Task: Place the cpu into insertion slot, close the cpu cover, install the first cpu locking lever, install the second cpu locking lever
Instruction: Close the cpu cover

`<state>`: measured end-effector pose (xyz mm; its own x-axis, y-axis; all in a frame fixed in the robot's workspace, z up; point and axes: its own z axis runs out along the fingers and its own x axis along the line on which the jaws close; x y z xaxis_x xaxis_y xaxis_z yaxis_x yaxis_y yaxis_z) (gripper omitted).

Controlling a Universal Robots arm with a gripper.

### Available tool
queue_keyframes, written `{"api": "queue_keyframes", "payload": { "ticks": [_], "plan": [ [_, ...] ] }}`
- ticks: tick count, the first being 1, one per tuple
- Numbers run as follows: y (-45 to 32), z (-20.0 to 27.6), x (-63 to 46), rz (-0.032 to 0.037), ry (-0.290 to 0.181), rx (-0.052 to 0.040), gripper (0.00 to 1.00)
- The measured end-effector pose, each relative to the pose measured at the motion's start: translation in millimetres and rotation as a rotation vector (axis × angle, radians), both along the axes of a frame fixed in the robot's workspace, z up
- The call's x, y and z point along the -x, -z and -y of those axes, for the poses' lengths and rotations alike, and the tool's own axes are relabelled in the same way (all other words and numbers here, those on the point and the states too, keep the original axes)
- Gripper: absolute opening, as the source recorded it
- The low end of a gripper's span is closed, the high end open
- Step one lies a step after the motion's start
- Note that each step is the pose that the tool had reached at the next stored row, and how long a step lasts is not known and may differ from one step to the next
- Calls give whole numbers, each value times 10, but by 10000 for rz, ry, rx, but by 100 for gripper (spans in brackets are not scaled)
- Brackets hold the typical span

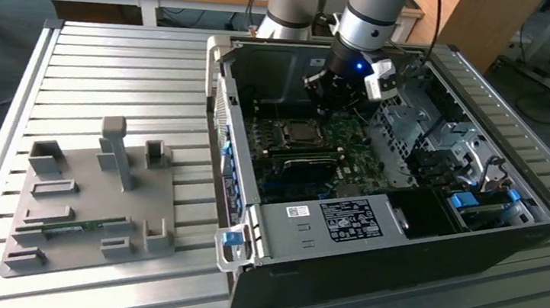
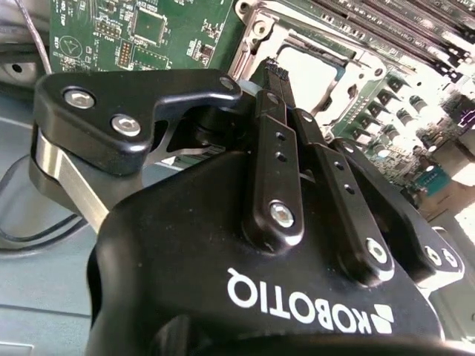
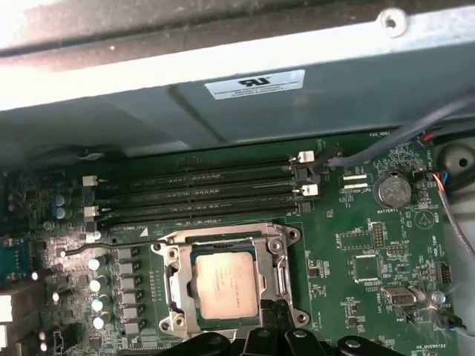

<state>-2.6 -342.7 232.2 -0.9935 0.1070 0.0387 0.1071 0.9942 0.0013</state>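
Observation:
The cpu (image 3: 226, 283), a silvery square chip, lies in the insertion slot (image 1: 298, 132) on the green motherboard inside the open computer case (image 1: 400, 236). The cpu cover (image 3: 172, 285), a silver frame, lies flat around the chip, and its window shows the metal top. A thin lever rod (image 3: 104, 250) sticks out from the socket's corner beside a row of capacitors. My gripper (image 2: 276, 70) is shut, its black fingers pressed together with nothing visible between them. Its tips hover at the socket's edge (image 3: 273, 315), just off the chip; in the exterior view it (image 1: 327, 112) hangs above the board.
Long black memory slots (image 3: 200, 189) run beside the socket, with a coin battery (image 3: 393, 190) and loose cables (image 3: 445, 215) nearby. The case's metal wall (image 3: 245, 119) rises close behind. A drive cage (image 1: 431, 132) crowds one side. A grey fixture plate (image 1: 86, 195) sits on the slatted table.

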Motion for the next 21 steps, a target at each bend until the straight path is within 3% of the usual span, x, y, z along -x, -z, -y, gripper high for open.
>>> {"api": "queue_keyframes", "payload": {
  "ticks": [8, 14, 21],
  "plan": [
    [1, 0, 5, 153, -597, -118, 11],
    [2, 0, 6, 336, -885, -272, 11],
    [11, 0, 11, 341, -911, -270, 11]
  ]
}}
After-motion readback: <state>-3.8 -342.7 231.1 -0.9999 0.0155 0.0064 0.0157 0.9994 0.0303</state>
